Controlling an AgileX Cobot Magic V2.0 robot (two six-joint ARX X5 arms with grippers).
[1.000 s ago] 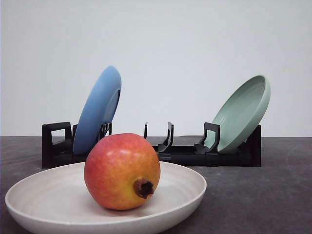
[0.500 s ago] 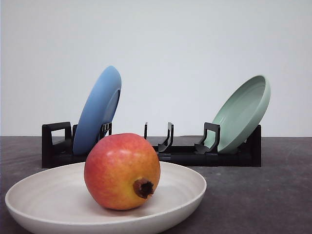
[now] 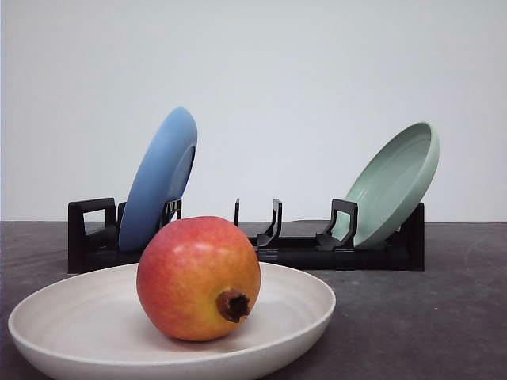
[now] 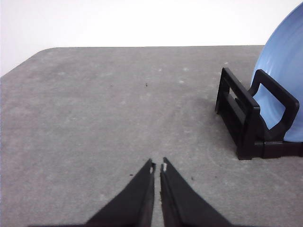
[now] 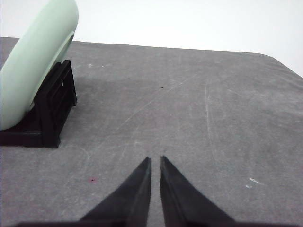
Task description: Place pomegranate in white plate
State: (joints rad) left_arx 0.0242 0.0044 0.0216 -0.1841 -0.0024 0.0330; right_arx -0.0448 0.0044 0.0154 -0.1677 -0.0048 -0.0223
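Resting in the white plate [image 3: 95, 317], the pomegranate [image 3: 198, 277] fronts a rack [image 3: 285, 249]; both grippers closed, empty.

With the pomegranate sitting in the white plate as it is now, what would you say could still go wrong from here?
1. The pomegranate is round and lies on its side in the shallow white plate; a knock might roll it toward the low rim.

2. The blue plate and green plate lean tilted in the black rack; an arm sweeping close could tip them.

Both the left tool and right tool are shut, over bare table.
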